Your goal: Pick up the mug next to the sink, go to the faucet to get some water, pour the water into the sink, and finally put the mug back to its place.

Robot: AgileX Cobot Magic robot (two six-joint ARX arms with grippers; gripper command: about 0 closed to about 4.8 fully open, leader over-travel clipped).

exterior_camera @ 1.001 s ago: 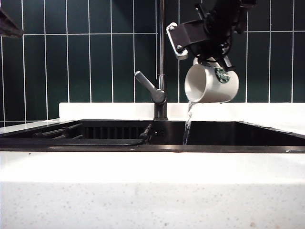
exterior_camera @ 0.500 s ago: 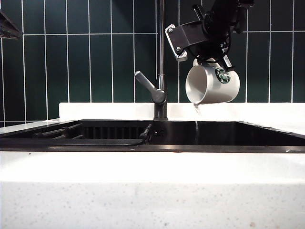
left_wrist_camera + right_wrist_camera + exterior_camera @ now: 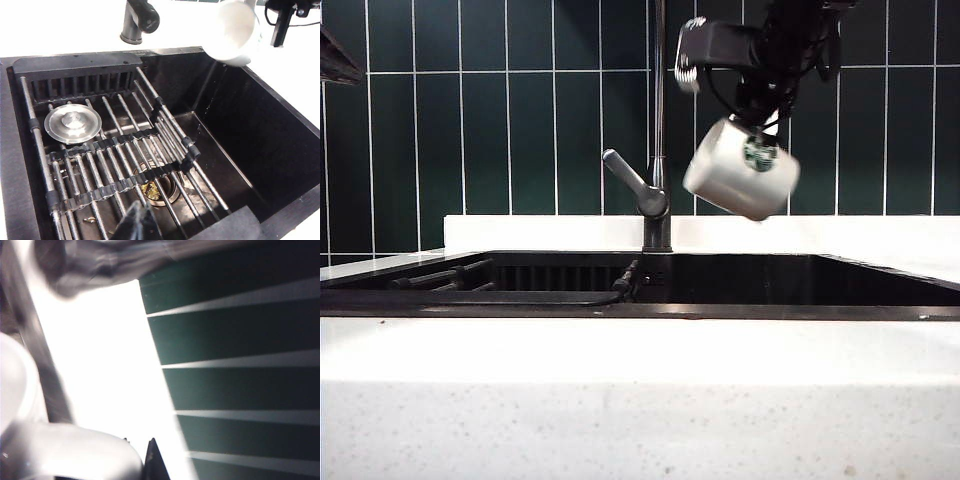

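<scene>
The white mug (image 3: 740, 170) with its green logo hangs tilted over the black sink (image 3: 800, 312), right of the tall faucet (image 3: 659, 120). My right gripper (image 3: 760, 118) comes down from above and is shut on the mug at its handle side. No water runs from the mug. In the right wrist view the mug's handle (image 3: 75, 450) is a white blur against my right gripper (image 3: 138, 452). In the left wrist view the mug (image 3: 235, 30) sits over the sink's far corner beside the faucet base (image 3: 132, 27). My left gripper (image 3: 137, 212) hovers shut and empty above the sink (image 3: 280, 130).
A rack of metal rods (image 3: 120, 150) spans the basin, with a round steel drain cover (image 3: 72, 122) on it and the drain (image 3: 155, 187) underneath. The faucet's grey lever (image 3: 632, 180) juts left. White speckled countertop (image 3: 640, 400) frames the basin; dark green tiles stand behind.
Water was streaming from the mug into the sink and has stopped. The right wrist has rolled, the mug's mouth has turned away from the stream side, and the mug has shifted slightly left.
</scene>
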